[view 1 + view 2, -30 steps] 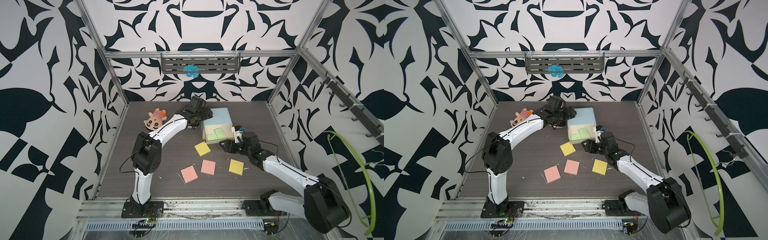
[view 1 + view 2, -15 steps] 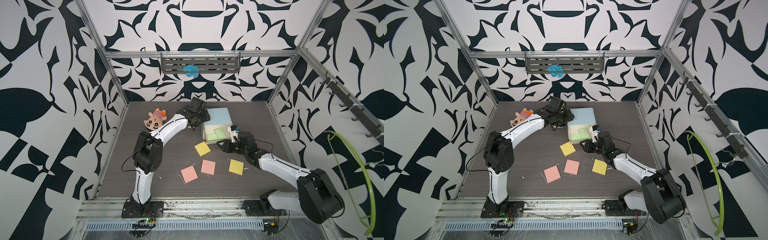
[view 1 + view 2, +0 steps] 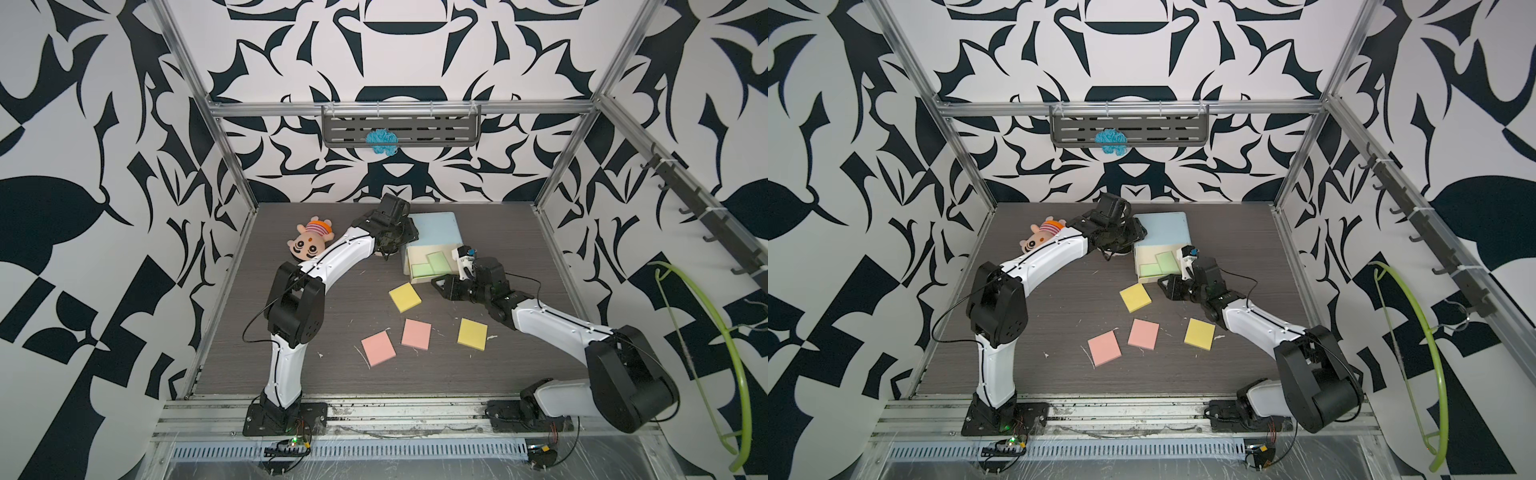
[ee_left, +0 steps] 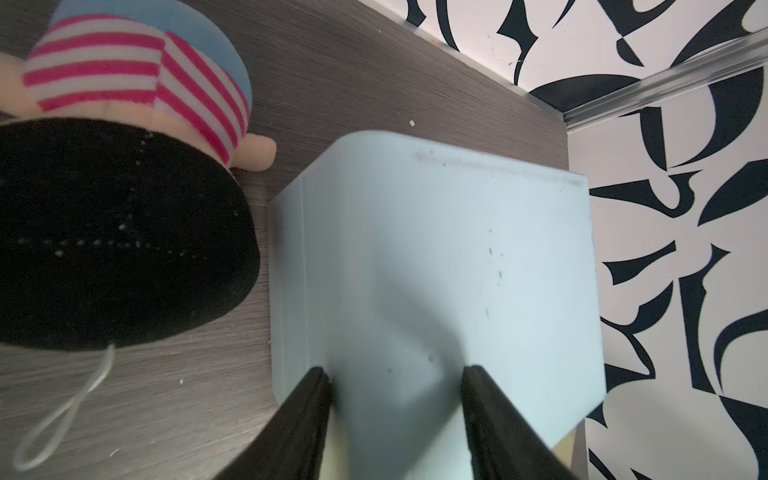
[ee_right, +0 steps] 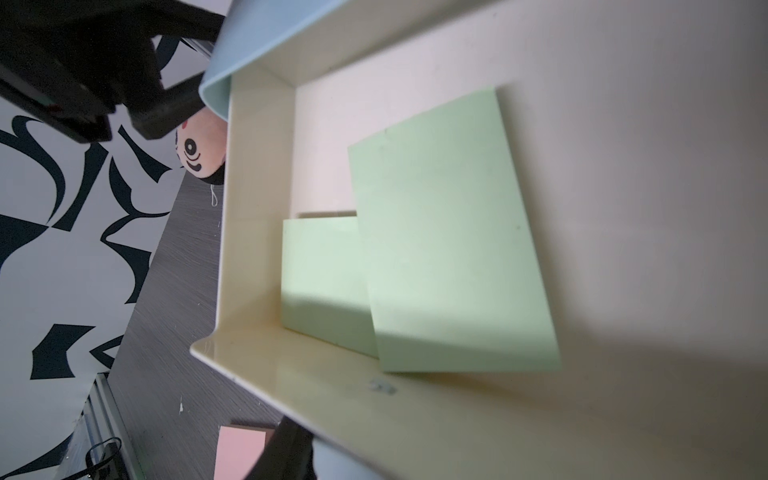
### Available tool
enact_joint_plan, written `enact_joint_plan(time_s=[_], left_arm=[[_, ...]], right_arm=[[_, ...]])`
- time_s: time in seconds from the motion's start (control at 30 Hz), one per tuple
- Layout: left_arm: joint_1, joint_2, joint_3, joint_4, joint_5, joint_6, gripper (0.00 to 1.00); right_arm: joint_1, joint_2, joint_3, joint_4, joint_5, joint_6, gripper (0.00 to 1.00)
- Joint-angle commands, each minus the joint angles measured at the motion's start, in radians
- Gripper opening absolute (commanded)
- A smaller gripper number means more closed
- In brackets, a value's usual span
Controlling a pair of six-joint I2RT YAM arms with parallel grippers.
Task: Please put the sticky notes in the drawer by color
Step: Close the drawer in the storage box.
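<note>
The drawer cabinet (image 3: 436,227) stands toward the back of the desk (image 3: 457,386) with its pale blue top up. Its top drawer (image 3: 415,254) is pulled out toward the arms. Two green sticky notes (image 3: 438,261) lie inside that cream tray. The right wrist view shows the upper one (image 5: 449,232) overlapping the lower one (image 5: 320,274), which sits in a corner of the tray.

The right pincer (image 3: 441,285) is at the top drawer's front panel, with the green sticky notes just beyond it. Its wrist view shows only one dark finger (image 5: 286,451), under the front lip, so I cannot tell whether the pincer is apart or clamped on anything.

The left pincer (image 4: 395,374) is at the cabinet's left side. Its two black fingers (image 4: 307,415) stand apart over the blue surface, and I cannot tell whether they pinch the cabinet.

The other pads lie flat on the bare desk in front of the drawer. A yellow sticky note (image 3: 405,297) lies near the right pincer, and another yellow sticky note (image 3: 472,333) lies beside the right forearm. Two pink sticky notes (image 3: 416,333) lie side by side nearer the front, the leftmost (image 3: 378,348) well apart from both pincers. A plush toy (image 3: 309,243) lies left of the cabinet, partly behind the left arm.
</note>
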Motion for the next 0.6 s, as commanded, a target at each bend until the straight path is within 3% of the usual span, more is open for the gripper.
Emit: enact_joint_plan(time_s=[0.0,0.3,0.57], left_arm=[[-0.005,0.043,-0.013,-0.063,0.019,0.011,0.56],[-0.006,0.054,-0.010,-0.074,0.010,0.009,0.55],[-0.005,0.062,-0.010,-0.080,0.014,0.001,0.53]], right_arm=[[0.000,0.000,0.070,0.095,0.035,-0.024,0.36],[0.000,-0.032,0.084,0.097,0.018,-0.013,0.34],[0.000,-0.023,0.102,0.091,0.016,0.028,0.23]])
